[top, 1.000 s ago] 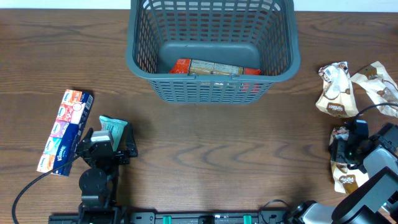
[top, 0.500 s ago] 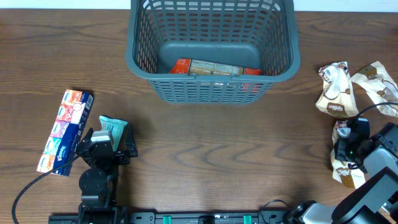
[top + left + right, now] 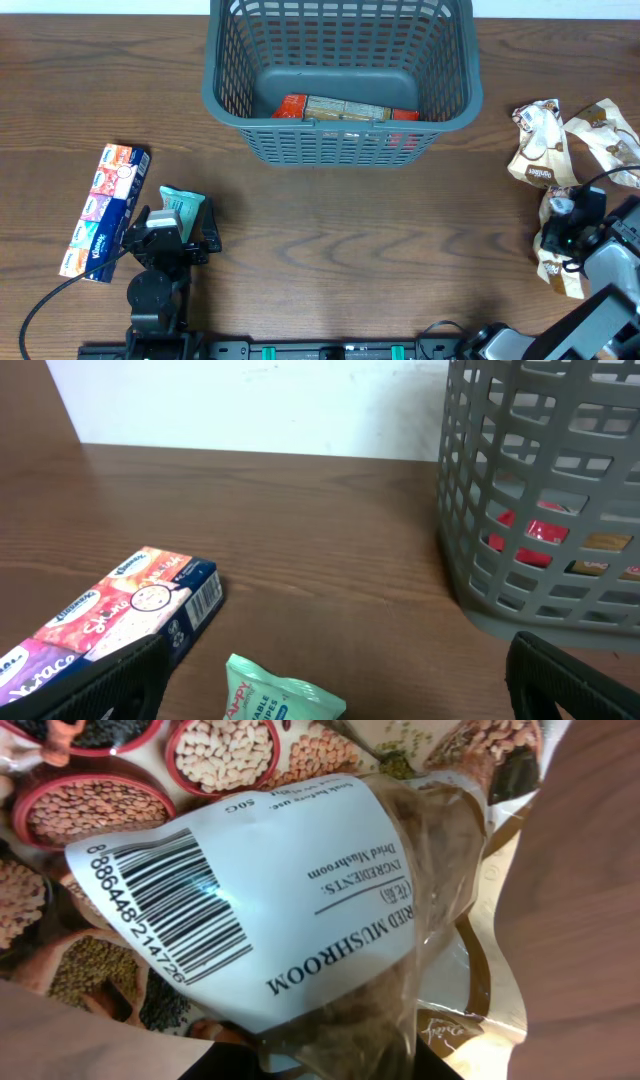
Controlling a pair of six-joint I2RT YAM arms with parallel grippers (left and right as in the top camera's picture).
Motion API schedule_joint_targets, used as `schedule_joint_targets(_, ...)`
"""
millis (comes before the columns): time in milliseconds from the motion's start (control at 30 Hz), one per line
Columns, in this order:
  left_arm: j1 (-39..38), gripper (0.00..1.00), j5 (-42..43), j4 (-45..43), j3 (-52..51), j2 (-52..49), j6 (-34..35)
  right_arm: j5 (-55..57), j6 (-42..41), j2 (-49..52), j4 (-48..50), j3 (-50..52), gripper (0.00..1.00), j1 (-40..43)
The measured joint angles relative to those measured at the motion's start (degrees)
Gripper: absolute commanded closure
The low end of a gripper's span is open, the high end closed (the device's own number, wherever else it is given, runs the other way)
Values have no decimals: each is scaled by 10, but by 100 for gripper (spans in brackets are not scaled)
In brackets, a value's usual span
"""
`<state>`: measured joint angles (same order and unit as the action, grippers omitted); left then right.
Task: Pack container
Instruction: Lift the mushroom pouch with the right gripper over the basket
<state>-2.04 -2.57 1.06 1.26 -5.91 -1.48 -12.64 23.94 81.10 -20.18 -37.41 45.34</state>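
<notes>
The container (image 3: 340, 140), a dark grey-blue lattice basket, stands at the table's far middle and holds a red pack (image 3: 292, 106) and a tan pack (image 3: 350, 110). Its wall shows at the right of the left wrist view (image 3: 540, 510). My left gripper (image 3: 177, 225) is open near the front left, its fingers either side of a mint-green wipes pack (image 3: 183, 207) that lies on the table (image 3: 280, 695). My right gripper (image 3: 562, 235) is shut on a dried mushroom pack (image 3: 557, 275) at the right edge. The pack's white label fills the right wrist view (image 3: 300, 870).
A long colourful box (image 3: 105, 210) lies left of the left gripper, also in the left wrist view (image 3: 120, 610). Two more crumpled snack packs (image 3: 540, 145) (image 3: 605, 135) lie at the far right, just beyond the right gripper.
My right gripper has shifted slightly up and away with the mushroom pack, which has turned and moved with it. The left arm has not moved.
</notes>
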Motion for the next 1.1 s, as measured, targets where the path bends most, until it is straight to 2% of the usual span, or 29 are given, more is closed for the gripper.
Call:
schedule_joint_targets(367,0,1,0,0,0,0,0,-44,-44,-153,-6,-35,99,0)
schedule_joint_targets(567,0,1,0,0,0,0,0,-87,-75,-200,-34,-120,99,-35)
schedule_joint_targets(700,0,1,0,0,0,0,0,-90,-84,-188,-40,-224,99,-108)
schedule_joint_targets(900,0,1,0,0,0,0,0,-95,-81,-105,-45,-415,99,-235)
schedule_joint_targets(1100,0,1,0,0,0,0,0,-97,-15,10,-83,-574,99,-372)
